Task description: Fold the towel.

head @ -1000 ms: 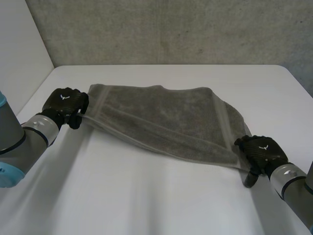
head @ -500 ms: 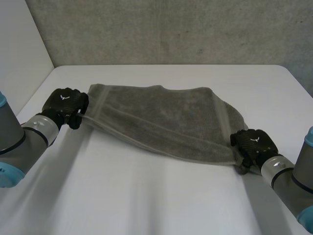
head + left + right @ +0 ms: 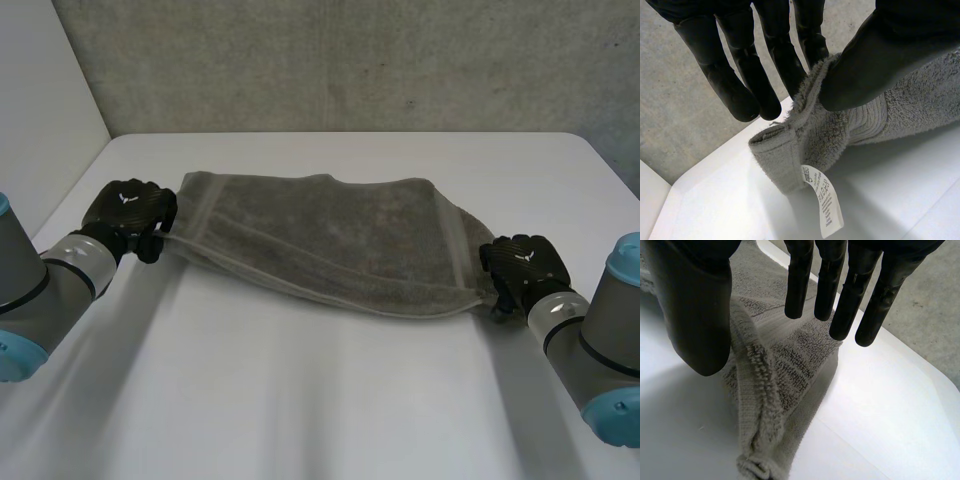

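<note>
Pinching the left near corner of the towel (image 3: 330, 235), my left robot hand (image 3: 130, 212) has the hem clamped between thumb (image 3: 875, 60) and fingers (image 3: 790, 62). The corner and its white label (image 3: 824, 202) dangle just beyond the fingertips. The towel stretches across the middle of the table (image 3: 300, 410), its far part resting there and its near edge slung between my two hands. My right robot hand (image 3: 522, 268) is at the right near corner. There the cloth runs up between the thumb and the straight fingers, and I judge it a light pinch rather than a firm one. That is my worry: a pull to the left could drag this corner free. If one hand leads the other as I carry the edge over, the fold will land crooked.
</note>
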